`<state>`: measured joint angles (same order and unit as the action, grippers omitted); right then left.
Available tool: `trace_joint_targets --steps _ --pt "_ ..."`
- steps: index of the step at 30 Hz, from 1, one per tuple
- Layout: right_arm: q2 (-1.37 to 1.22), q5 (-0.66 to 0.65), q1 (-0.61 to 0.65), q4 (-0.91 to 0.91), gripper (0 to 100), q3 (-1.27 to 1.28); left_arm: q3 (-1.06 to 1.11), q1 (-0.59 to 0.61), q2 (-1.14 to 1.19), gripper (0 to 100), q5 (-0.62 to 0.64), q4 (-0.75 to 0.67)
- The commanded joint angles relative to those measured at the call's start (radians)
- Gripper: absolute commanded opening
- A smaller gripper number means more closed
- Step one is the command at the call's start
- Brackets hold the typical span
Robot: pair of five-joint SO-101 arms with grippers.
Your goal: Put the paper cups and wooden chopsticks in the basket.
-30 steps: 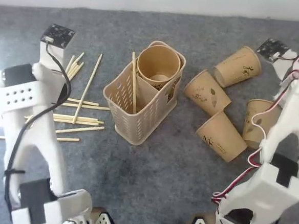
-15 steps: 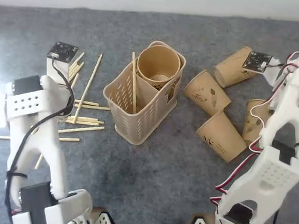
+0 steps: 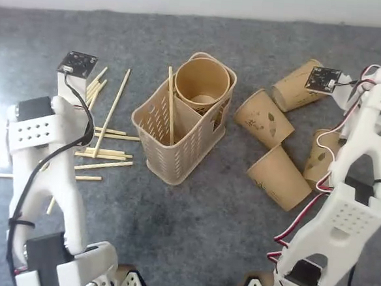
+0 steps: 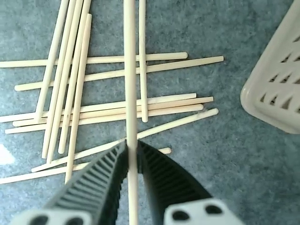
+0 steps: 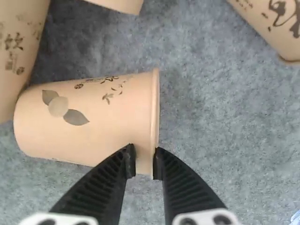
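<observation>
Left gripper point(image 4: 131, 157) is clamped on one stick point(image 4: 129, 70), and the stick runs straight out along the jaws, so most of its length hangs past the tips. It crosses the loose sticks point(image 4: 112, 108) on the mat, and I can't tell if it's clear of them. If it isn't, pulling it up could flick a few around or twist it in the jaws. A long stick pinched at one spot will also want to pivot, so I could see it drooping and its tip catching the basket point(image 3: 170, 158) wall instead of dropping in next to the stick already inside point(image 3: 171, 106).

Right gripper point(image 5: 143, 161) is pinched on the rim of a cup point(image 5: 89, 126) lying on its side, one jaw inside the mouth and one outside. That's just thin paper, so the rim could crush, or the cup could swing or slip off. It's right up against another cup point(image 5: 18, 47), which might roll away if it gets nudged.

The basket sits between the two piles, near the sticks and near the other cups point(image 3: 264, 119). Its round side already has a cup in it point(image 3: 201, 85), so this one has to nest. Come in tilted and it'll probably hang up on that cup's lip. And if both arms head for the basket together, they could bump over it.
</observation>
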<state>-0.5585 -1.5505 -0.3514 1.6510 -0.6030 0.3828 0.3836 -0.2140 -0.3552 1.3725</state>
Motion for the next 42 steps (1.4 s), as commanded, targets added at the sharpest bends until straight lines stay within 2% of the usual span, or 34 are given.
trace_joint_targets --steps 1,6,13,23,32,38,42 --pt "-0.004 -0.025 0.002 0.015 0.9 -0.003 -0.007 -0.008 -0.037 1 0.009 -0.015" --pt "0.054 -0.064 -0.005 0.088 0.9 -0.066 -0.007 -0.008 -0.037 1 0.009 -0.017" --pt "0.234 0.032 -0.008 0.079 0.9 -0.11 -0.007 -0.006 -0.037 1 0.009 -0.017" --pt "0.421 0.209 -0.033 -0.027 0.9 -0.103 0.05 0.0 -0.044 1 0.008 -0.048" --pt "0.412 0.173 -0.027 -0.015 0.9 0.132 0.062 -0.003 -0.044 1 0.008 -0.069" --pt "0.42 0.18 -0.056 -0.131 0.9 0.187 0.062 -0.006 -0.044 1 0.008 -0.071" --pt "0.398 0.184 -0.102 -0.272 2.5 0.207 0.065 -0.003 -0.044 1 0.008 -0.08"
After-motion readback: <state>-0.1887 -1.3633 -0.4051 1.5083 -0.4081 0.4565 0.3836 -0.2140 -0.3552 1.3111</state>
